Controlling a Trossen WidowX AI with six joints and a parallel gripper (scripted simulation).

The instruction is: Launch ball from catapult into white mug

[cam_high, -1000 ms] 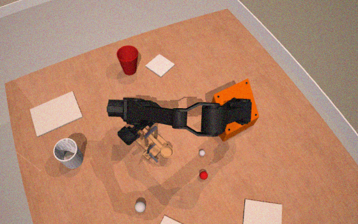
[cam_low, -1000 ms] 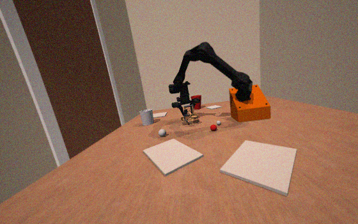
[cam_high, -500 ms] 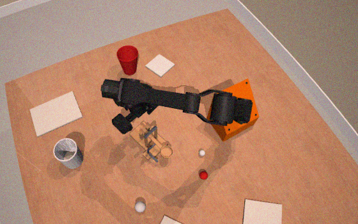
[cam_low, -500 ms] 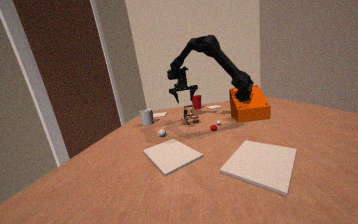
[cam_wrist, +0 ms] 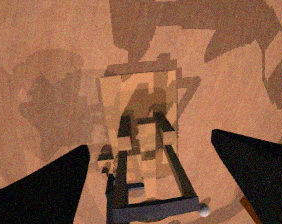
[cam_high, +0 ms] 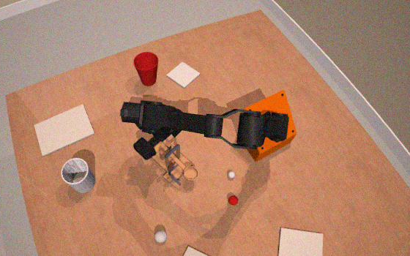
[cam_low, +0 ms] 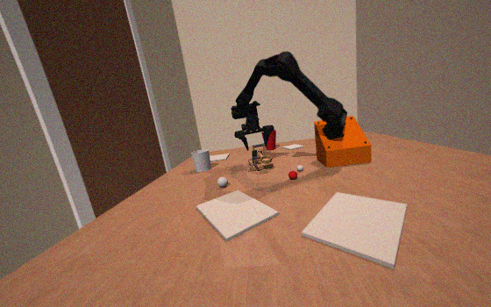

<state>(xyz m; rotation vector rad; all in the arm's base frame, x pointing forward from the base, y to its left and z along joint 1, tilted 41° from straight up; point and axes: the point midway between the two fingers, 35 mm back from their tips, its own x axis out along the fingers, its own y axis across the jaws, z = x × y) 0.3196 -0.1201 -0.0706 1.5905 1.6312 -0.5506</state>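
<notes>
The wooden catapult (cam_high: 174,164) (cam_low: 260,161) (cam_wrist: 146,137) stands in the middle of the table. My gripper (cam_high: 156,142) (cam_low: 253,137) (cam_wrist: 152,144) is open and empty. It hangs just above the catapult, with a finger on either side in the wrist view. The white mug (cam_high: 76,175) (cam_low: 201,160) stands upright to the catapult's left. A small white ball (cam_high: 231,174) (cam_low: 300,167) (cam_wrist: 204,211), a red ball (cam_high: 233,200) (cam_low: 293,174) and a larger white ball (cam_high: 160,236) (cam_low: 223,182) lie on the table. I see no ball on the catapult.
A red cup (cam_high: 146,68) (cam_low: 271,139) stands at the back. The arm's orange base (cam_high: 274,105) (cam_low: 345,151) sits to the right. Flat white pads (cam_high: 64,129) (cam_high: 183,74) (cam_high: 300,242) (cam_low: 237,213) (cam_low: 356,225) lie around the wooden table (cam_high: 343,164).
</notes>
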